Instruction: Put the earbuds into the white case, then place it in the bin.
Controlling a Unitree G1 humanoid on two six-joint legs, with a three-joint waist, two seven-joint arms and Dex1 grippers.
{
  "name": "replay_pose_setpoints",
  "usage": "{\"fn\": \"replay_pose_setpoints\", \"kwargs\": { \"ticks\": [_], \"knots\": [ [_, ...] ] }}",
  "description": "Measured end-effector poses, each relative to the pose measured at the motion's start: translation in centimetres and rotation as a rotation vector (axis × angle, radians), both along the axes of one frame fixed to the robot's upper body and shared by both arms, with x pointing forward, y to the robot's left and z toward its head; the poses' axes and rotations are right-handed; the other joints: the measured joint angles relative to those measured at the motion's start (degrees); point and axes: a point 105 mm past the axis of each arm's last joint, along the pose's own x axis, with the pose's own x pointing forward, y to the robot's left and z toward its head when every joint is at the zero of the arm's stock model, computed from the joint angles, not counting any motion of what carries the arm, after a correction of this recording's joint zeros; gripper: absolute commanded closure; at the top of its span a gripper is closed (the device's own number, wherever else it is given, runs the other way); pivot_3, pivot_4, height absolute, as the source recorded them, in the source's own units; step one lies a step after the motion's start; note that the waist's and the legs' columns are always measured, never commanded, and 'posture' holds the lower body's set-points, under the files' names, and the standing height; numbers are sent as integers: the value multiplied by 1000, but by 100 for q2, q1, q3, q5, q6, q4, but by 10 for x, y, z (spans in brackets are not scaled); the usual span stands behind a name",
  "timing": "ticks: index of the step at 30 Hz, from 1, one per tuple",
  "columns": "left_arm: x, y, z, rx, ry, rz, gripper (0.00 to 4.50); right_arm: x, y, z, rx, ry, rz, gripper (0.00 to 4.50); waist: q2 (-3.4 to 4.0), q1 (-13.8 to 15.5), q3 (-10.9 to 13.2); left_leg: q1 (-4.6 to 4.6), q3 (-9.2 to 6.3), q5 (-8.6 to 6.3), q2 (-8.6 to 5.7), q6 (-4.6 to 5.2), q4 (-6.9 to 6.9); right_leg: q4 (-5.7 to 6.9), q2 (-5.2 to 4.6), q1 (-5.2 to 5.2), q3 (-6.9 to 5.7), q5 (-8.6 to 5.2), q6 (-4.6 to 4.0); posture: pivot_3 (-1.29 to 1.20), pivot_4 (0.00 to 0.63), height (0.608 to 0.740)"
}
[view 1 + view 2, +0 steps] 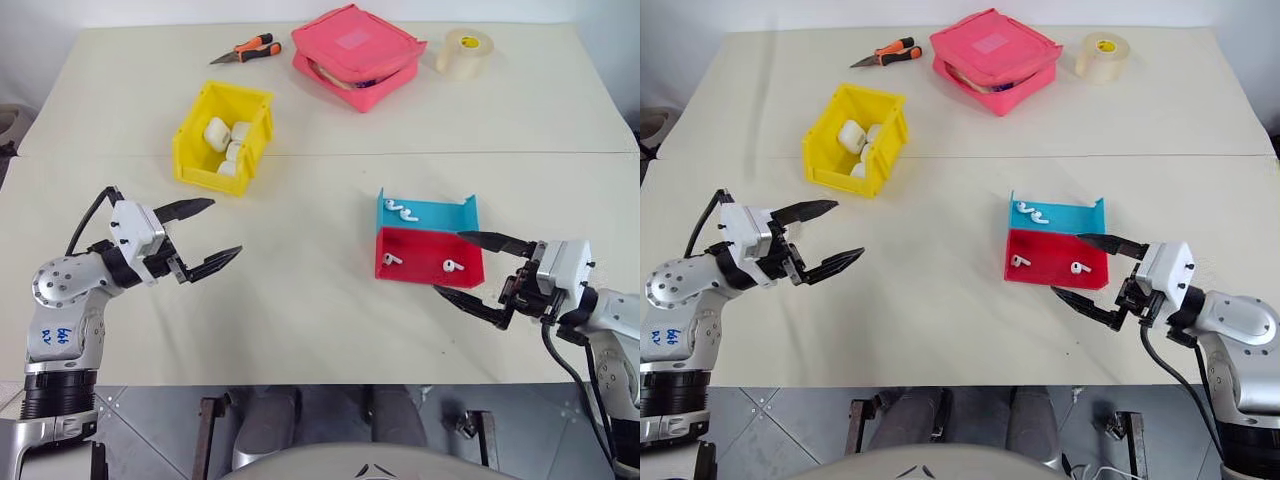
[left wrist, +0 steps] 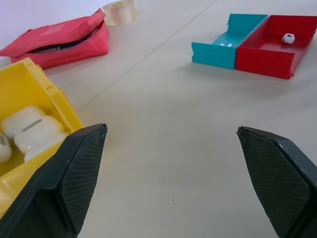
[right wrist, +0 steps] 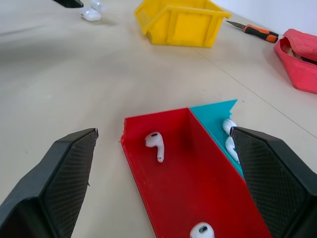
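earbuds lie between right fingers, seemingly untouched, in red tray.

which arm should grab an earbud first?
Right, likely. The right tool hangs open beside the red tray holding earbuds; the left tool, also open, sits near the yellow bin.

Four tiny white earbuds lie loose, two in a blue tray, two in the adjoining red tray; several closed white cases sit inside the yellow bin, well apart.
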Motion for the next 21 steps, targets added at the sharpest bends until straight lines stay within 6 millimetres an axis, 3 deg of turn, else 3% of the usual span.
{"fn": "replay_pose_setpoints", "kwargs": {
  "ticks": [4, 8, 12, 15, 18, 21],
  "knots": [
    [-3, 6, -7, -1, 9, 54, 11, 3, 4, 3, 4, -17, 28, 0, 0, -42, 0, 0, -6, -1, 1, 0, -1, -3, 0, -2, 5, 0, 0, 0, 150, 740],
    [-16, 26, -13, -63, 10, 223, 11, 10, 24, 9, 34, -36, 112, 0, 0, -122, 0, -2, -8, -4, 5, -2, -2, -4, 0, -5, 8, 0, 0, 0, 150, 740],
    [-38, 55, -18, -163, -6, 508, 11, 20, 48, 22, 95, -89, 196, 0, -1, -103, 0, -2, -8, -6, 11, -5, -2, -4, 3, -8, 9, -1, -1, 0, 150, 740],
    [-65, 80, -34, -211, 26, 778, 11, 25, 69, 35, 168, -161, 258, 0, -3, -98, 1, -3, -7, -8, 10, -5, -2, -7, 3, -8, 11, -1, -1, 0, 150, 740],
    [-86, 105, -49, -238, 74, 1024, 11, 26, 82, 39, 202, -195, 291, 0, -8, -26, 2, -4, -9, -8, 8, -6, -1, -6, 3, -7, 9, -1, -3, 0, 150, 740],
    [-95, 115, -53, -262, 105, 1147, 11, 26, 87, 36, 198, -193, 302, 0, -13, 84, 1, -4, -12, -8, 2, -5, 6, -13, 1, -5, 10, -2, -4, 0, 150, 740]
  ]
}}
